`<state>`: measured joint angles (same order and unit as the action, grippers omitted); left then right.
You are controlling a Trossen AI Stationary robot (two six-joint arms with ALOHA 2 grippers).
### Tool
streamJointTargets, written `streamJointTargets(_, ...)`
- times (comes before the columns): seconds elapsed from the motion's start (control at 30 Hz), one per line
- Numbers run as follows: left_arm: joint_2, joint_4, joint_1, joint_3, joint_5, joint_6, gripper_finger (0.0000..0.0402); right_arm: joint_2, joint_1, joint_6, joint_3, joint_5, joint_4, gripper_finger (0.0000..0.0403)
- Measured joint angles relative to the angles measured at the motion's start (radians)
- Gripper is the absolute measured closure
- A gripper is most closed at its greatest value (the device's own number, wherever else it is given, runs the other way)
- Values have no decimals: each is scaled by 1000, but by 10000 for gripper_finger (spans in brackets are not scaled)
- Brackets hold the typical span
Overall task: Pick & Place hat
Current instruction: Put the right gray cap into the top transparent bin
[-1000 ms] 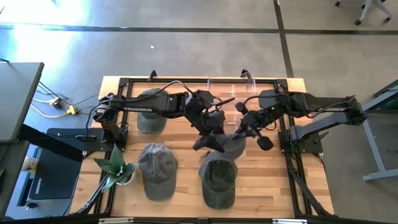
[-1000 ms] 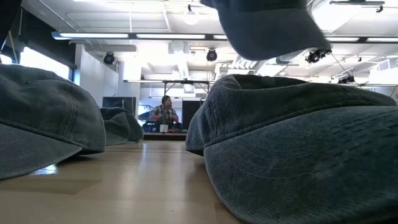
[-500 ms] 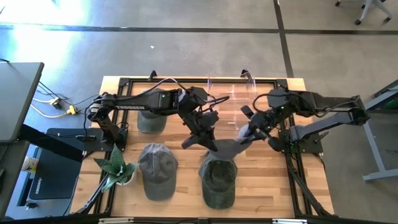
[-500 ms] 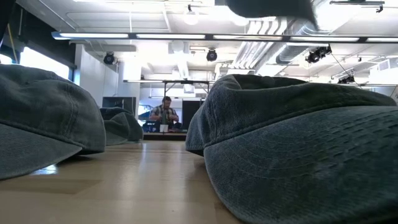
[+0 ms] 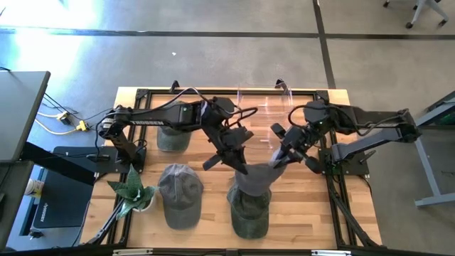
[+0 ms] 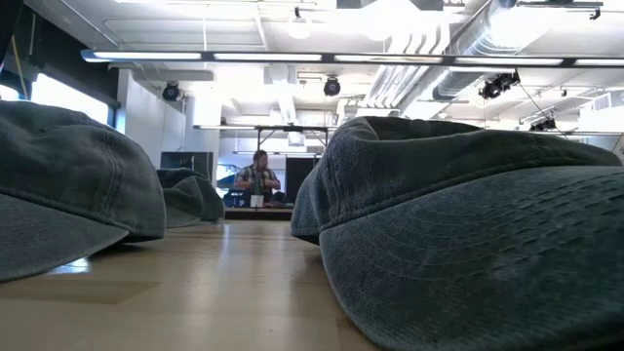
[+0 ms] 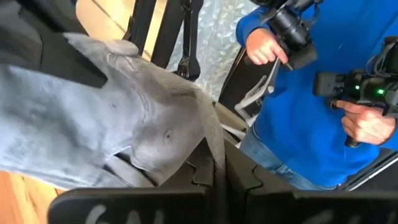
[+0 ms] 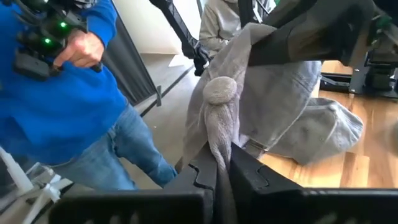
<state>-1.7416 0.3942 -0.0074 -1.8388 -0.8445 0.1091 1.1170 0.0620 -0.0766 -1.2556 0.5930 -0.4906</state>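
Both claws clamped on grey hat [image 5: 257, 175]: left claw [image 5: 240, 168], right claw [image 5: 279, 158]; no legible writing

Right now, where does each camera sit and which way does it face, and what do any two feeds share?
High: overhead, straight down on the table; both arms show, holding the lifted hat between them.
Low: table height, facing the room; resting hats, no arm visible.
Left wrist: past the left gripper, shut on the lifted hat's fabric.
Right wrist: past the right gripper, shut on it too.
Shared: both wrist views show the lifted hat and a person in blue.
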Motion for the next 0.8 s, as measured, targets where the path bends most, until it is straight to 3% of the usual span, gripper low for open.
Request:
streamJointTargets(0.27, 0, 28, 0, -119, -51, 4, 400, 0, 0, 15, 0, 4, 31, 257)
streamJointTargets(0.5, 0, 28, 0, -165, -58, 34, 401, 16, -25, 199, 0, 0, 25, 149)
streamJointTargets(0.6, 0, 24, 0, -174, -58, 43, 401, 35, -58, 268, 0, 24, 19, 132)
streamJointTargets(0.8, 0, 35, 0, -175, -64, 83, 401, 102, -80, 347, 0, 246, 33, 141)
